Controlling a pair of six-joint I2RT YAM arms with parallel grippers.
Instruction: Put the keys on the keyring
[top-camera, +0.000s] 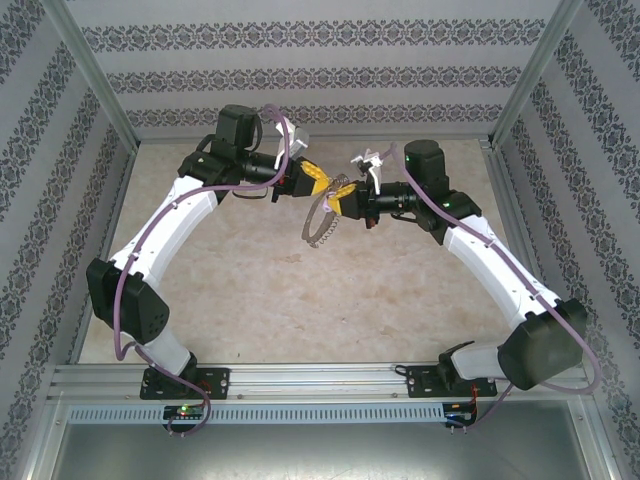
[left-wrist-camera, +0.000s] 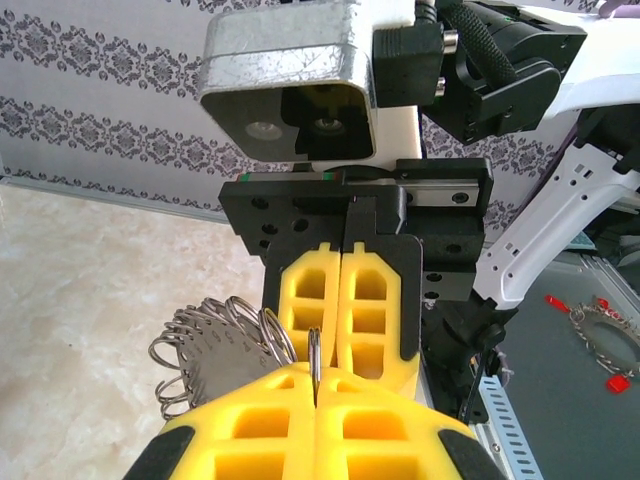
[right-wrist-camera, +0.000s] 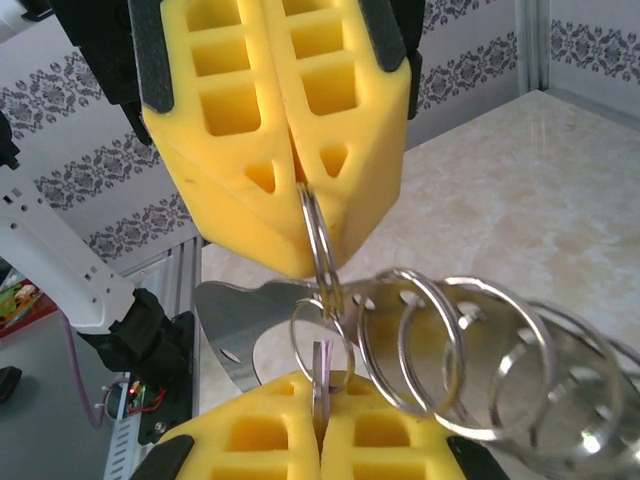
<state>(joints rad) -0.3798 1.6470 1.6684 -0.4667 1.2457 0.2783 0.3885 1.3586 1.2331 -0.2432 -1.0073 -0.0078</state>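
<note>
Above the middle of the table the two grippers meet tip to tip. My left gripper (top-camera: 320, 183) (left-wrist-camera: 316, 388) is shut on one silvery loop (left-wrist-camera: 314, 352) of the keyring (top-camera: 318, 228), whose dark-grey hoop (left-wrist-camera: 205, 362) hangs below and to the left with its fringe of loops. In the right wrist view that loop (right-wrist-camera: 318, 240) hangs from the left gripper's yellow fingers (right-wrist-camera: 240, 120). My right gripper (top-camera: 338, 198) (right-wrist-camera: 320, 425) is shut on a thin flat silvery key (right-wrist-camera: 321, 370). The key's tip stands inside a small loop (right-wrist-camera: 322, 335) of the hoop (right-wrist-camera: 225, 325).
Beige marbled tabletop (top-camera: 300, 290) lies under both arms, closed in by patterned walls (top-camera: 300, 75) and aluminium posts (top-camera: 95, 70). Beyond the table's edge, a second ring with red tags (left-wrist-camera: 600, 340) lies on a grey surface.
</note>
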